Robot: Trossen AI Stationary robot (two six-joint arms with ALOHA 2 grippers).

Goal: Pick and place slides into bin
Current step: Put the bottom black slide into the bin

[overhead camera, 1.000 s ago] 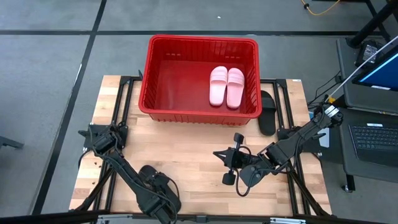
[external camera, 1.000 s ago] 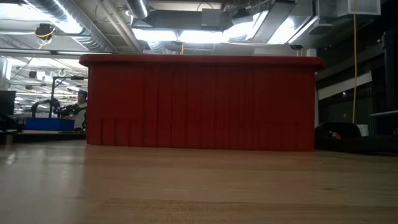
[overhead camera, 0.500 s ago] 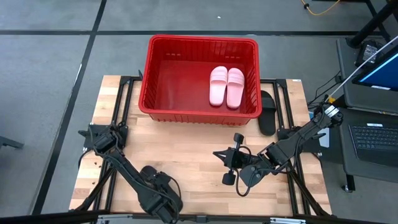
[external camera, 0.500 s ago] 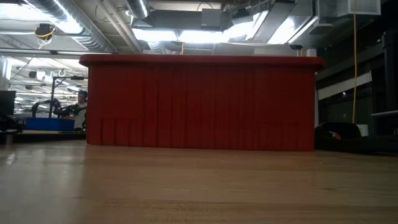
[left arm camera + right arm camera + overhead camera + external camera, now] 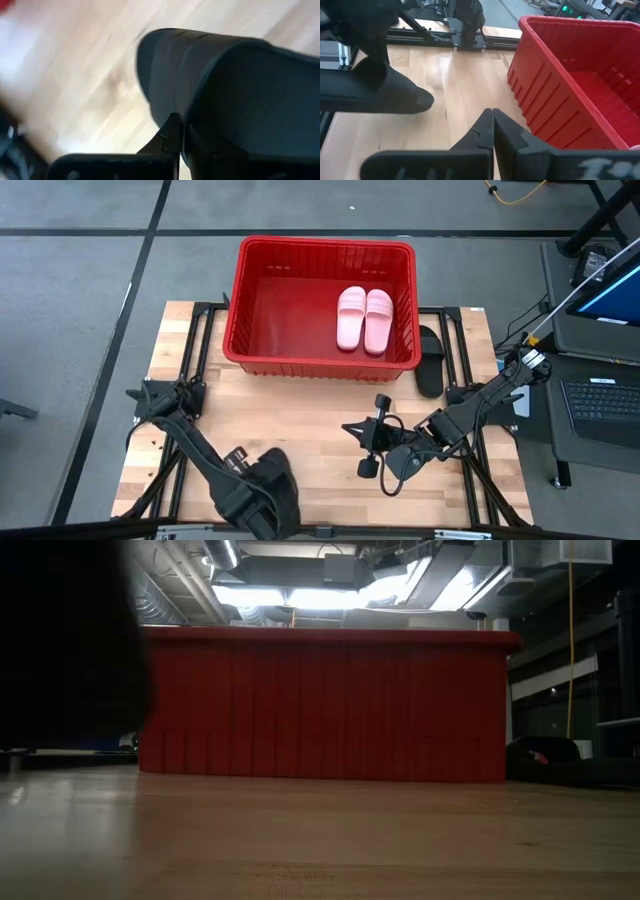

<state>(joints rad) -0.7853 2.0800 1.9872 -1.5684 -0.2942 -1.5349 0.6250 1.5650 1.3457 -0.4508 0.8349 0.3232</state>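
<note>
The red bin (image 5: 325,243) stands at the table's far middle with two pale pink slides (image 5: 364,319) lying flat side by side on its floor. One black slide (image 5: 430,360) lies on the table just right of the bin. My left gripper (image 5: 262,500) is near the table's near edge, shut on the other black slide (image 5: 225,85), which also shows in the right wrist view (image 5: 380,95). My right gripper (image 5: 350,428) is shut and empty, over the table's middle right. My left gripper is shut on the black slide at its side edge beside the wide strap (image 5: 200,125); the fingers themselves hide the exact place. It comes from above. The slide sits roughly level and lifted clear of the table.
Bare wood lies between the grippers and the bin's near wall (image 5: 320,705). A laptop (image 5: 605,400) and cables stand off the table's right edge. The arm bases sit at the table's left and right sides.
My left gripper has risen from the table near the near edge, going slightly toward the right, with the black slide lifted clear. A dark shape now fills the low view's upper left, where none showed before. My right arm has kept still.
</note>
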